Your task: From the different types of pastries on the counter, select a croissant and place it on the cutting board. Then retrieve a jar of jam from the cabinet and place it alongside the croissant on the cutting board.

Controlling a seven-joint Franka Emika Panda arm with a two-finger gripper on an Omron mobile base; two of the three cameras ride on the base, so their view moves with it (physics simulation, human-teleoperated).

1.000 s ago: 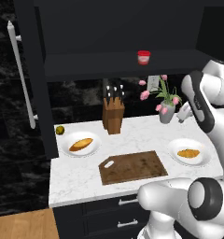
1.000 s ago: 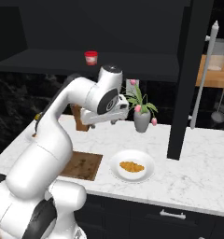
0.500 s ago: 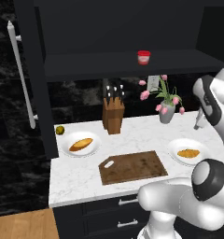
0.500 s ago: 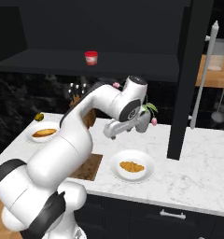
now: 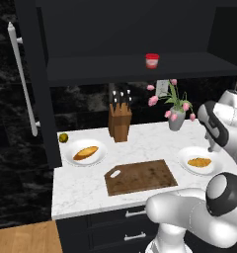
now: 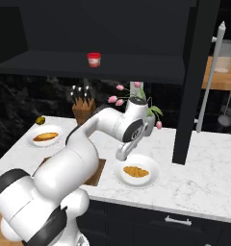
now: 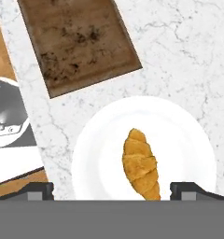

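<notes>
Golden croissant (image 7: 142,164) is lying on a white plate (image 7: 188,140) between the spread-apart fingers (image 7: 112,190); the base views are adding the jam jar (image 5: 152,60) on the cabinet shelf (image 5: 91,71), the board (image 7: 76,39) beyond.

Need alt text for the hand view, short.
A golden croissant lies on a round white plate on the marble counter, seen from above. The open end effector hangs over it, and the empty dark cutting board lies beyond the plate.

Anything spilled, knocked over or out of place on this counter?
Nothing stands out. The croissant lies whole on its white plate, the loaf on its own, the cutting board lies flat and bare, and the vase stands upright.
</notes>
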